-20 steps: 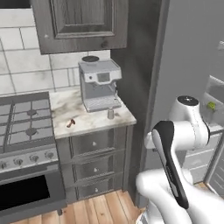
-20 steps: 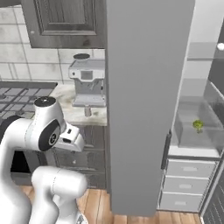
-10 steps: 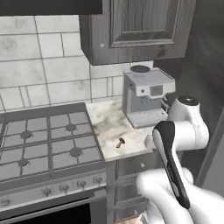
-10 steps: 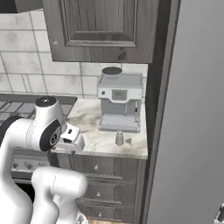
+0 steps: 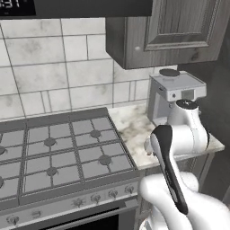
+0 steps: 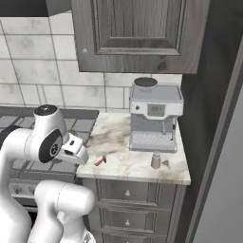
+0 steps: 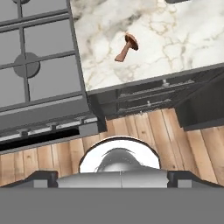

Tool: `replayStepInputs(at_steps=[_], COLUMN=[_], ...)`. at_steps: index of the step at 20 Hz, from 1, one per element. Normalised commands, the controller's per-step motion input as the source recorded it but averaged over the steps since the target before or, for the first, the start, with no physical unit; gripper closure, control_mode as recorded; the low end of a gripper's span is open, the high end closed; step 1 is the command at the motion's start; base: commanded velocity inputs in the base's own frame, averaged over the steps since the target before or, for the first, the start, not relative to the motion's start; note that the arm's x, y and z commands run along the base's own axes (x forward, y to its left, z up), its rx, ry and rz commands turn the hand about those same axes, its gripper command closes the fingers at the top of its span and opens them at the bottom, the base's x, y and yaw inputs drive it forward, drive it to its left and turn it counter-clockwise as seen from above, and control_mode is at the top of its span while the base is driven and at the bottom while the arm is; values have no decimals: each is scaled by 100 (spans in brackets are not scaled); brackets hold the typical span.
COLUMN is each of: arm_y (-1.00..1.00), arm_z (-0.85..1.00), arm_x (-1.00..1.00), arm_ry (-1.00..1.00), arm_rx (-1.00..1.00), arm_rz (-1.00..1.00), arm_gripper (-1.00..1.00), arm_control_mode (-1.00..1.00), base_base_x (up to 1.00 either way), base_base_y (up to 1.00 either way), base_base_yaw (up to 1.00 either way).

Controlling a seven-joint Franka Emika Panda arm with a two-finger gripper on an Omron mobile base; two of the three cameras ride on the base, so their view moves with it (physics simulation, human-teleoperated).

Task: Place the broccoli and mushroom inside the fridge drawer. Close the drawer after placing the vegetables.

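Note:
The mushroom (image 7: 127,47), reddish-brown, lies on its side on the marble counter (image 7: 175,39) close to the stove edge; it also shows as a small brown shape (image 6: 100,161) near the counter's front. My gripper (image 6: 78,153) hangs off the counter's front left corner, above the floor and short of the mushroom. Its dark fingertips (image 7: 43,176) stand far apart at the bottom of the hand view with nothing between them, so it is open. The broccoli and the fridge drawer are out of view.
A gas stove (image 5: 58,152) adjoins the counter on the left. A coffee machine (image 6: 154,121) stands at the counter's back, a small grey shaker (image 6: 155,160) before it. Grey drawer fronts (image 6: 133,192) lie below, a wall cabinet (image 6: 137,33) above, a tall dark panel (image 6: 223,156) at right.
The whole picture has shifted: the base has driven from the open fridge toward the counter and stove, which now look larger. The fridge interior has left the view. The gripper stays open.

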Motion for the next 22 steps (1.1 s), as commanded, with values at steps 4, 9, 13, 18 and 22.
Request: replayStepInputs(at_steps=[4, 9, 13, 18, 22], arm_y=[-3, -29, -31, -12, 0], arm_z=[-30, -37, -56, -42, -37], arm_x=[87, 63, 61, 63, 40], arm_ry=[1, 3, 9, 12, 5], arm_rx=[2, 7, 2, 0, 0], arm_rz=[-42, -24, 0, 0, 0], arm_gripper=[-100, -100, -100, -100, -100], arm_control_mode=[-100, -100, -100, -100, -100], base_base_x=[0, 0, 0, 0, 0], base_base_y=[0, 0, 0, 0, 0], base_base_yaw=[0, 0, 0, 0, 0])
